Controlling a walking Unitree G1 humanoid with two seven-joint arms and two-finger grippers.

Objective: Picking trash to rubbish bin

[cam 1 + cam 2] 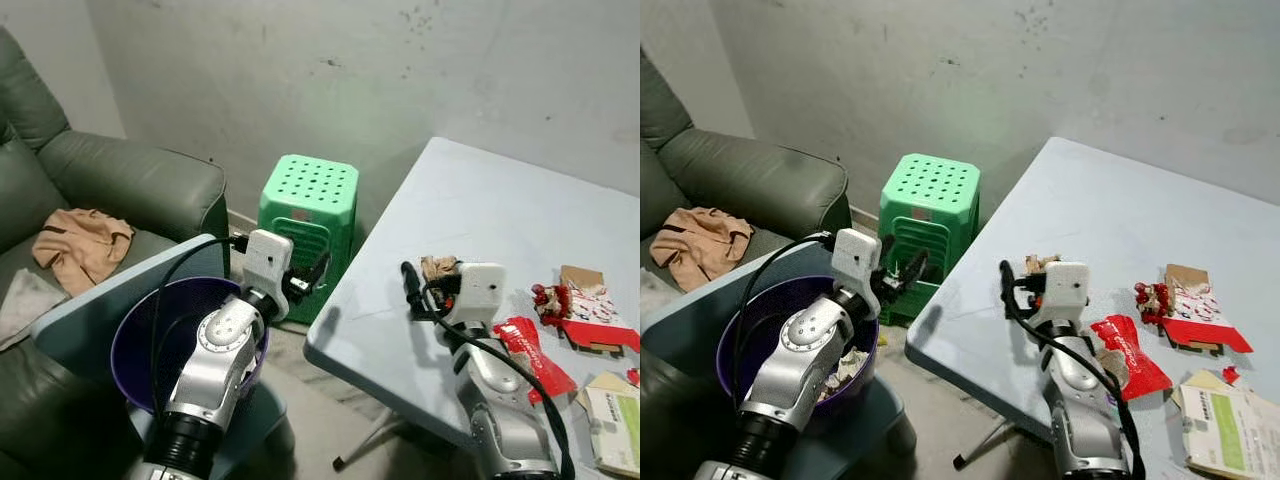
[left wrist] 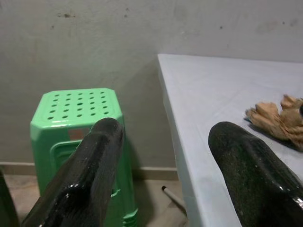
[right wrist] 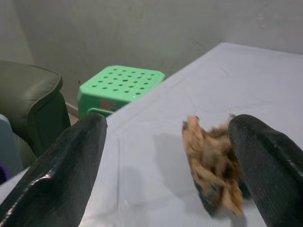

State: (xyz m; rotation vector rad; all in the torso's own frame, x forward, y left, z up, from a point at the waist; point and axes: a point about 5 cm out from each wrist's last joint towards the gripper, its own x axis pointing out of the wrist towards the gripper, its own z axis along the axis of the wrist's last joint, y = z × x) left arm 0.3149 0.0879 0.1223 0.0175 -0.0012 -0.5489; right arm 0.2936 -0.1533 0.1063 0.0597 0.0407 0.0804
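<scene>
Left of the bench (image 1: 470, 200), our left gripper (image 1: 308, 277) hangs just right of the purple bin (image 1: 135, 340), fingers spread. On the bench, our right gripper (image 3: 165, 156) hovers with fingers spread wide, the crumpled brown paper (image 3: 210, 168) between them against one finger. Red wrappers (image 1: 535, 355) lie farther right.

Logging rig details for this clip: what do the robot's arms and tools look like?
Both arms are silver metal with rounded joints, a black cuff and a white boxy wrist block. Black cables loop along each. The left tool and right tool each have two long black fingers.
</scene>
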